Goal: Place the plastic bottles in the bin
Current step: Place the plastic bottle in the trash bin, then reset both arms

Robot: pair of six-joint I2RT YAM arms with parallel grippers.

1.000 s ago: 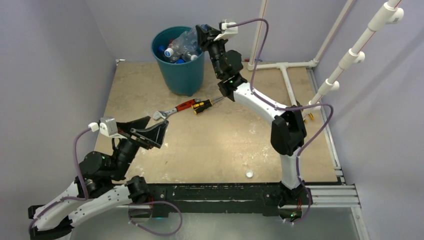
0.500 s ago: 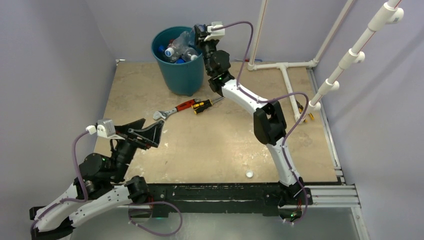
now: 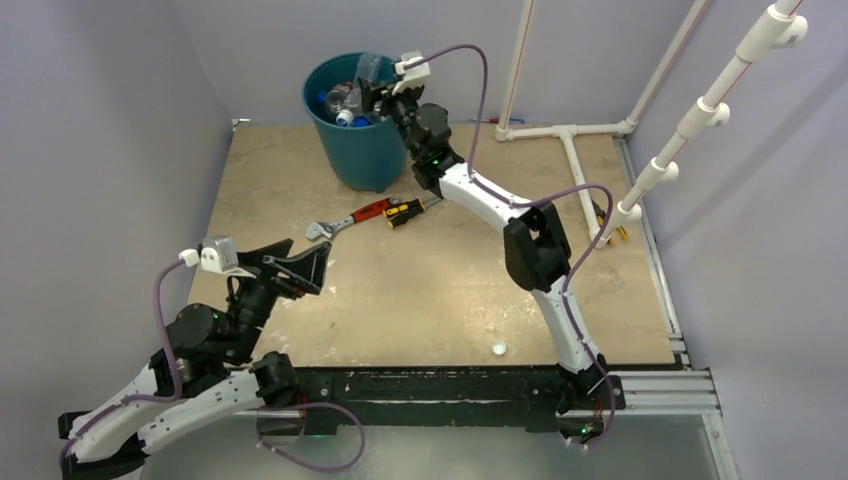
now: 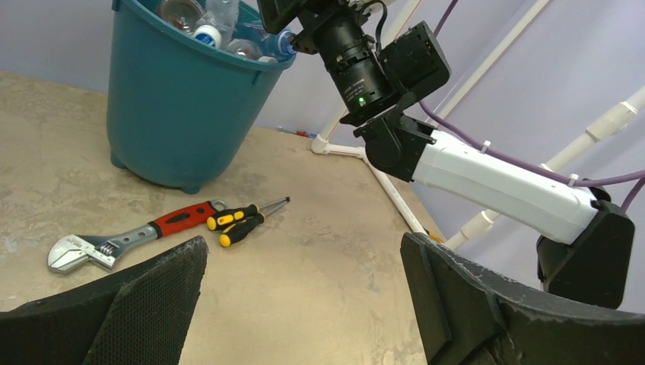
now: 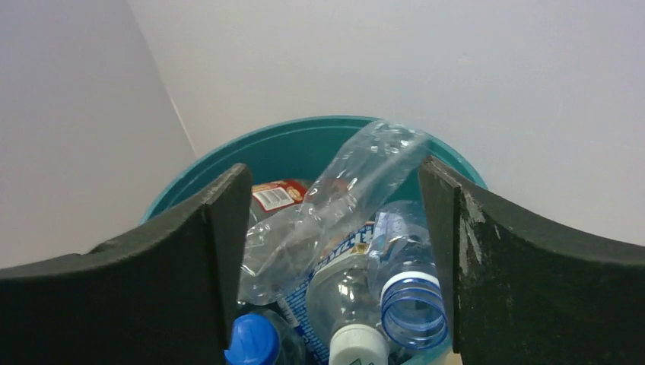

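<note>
The teal bin (image 3: 362,150) stands at the back left of the table, with several clear plastic bottles (image 3: 345,100) piled inside. My right gripper (image 3: 370,98) hovers over the bin's right rim. In the right wrist view its fingers (image 5: 220,251) stand wide apart, and a crumpled clear bottle (image 5: 342,205) lies loose between them on top of blue-capped and white-capped bottles (image 5: 414,304). My left gripper (image 3: 310,260) is raised over the near left of the table. It is open (image 4: 303,243), with only bare tabletop between its fingers.
A red-handled wrench (image 3: 345,222) and two yellow-black screwdrivers (image 3: 410,210) lie just in front of the bin. A small white cap (image 3: 498,349) sits near the front edge. White pipes (image 3: 570,135) run along the back right.
My right arm swung left until its gripper was over the bin, then its jaws opened and let go of the clear bottle, which now rests on the pile. The left arm barely shifted.
</note>
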